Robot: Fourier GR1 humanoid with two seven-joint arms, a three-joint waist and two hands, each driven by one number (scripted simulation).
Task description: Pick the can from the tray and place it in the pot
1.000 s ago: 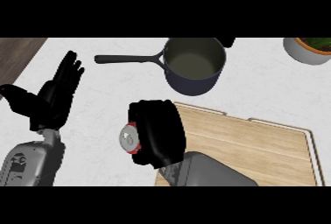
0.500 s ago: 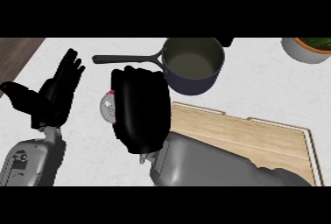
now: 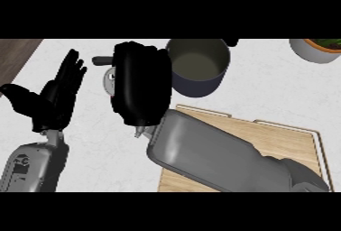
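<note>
1 can (image 3: 108,83), seemingly wrapped in the curled fingers of the right hand (image 3: 140,85), hangs at 9 o'clock of the pot (image 3: 197,67), off the tray (image 3: 279,135); the left hand (image 3: 53,97) rests open at 9 o'clock.

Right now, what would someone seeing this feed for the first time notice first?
The big black right hand dominates the middle, curled round the can, just left of the dark pot at the top. Its grey forearm crosses the wooden tray at lower right. The left hand rests open at the left.
</note>
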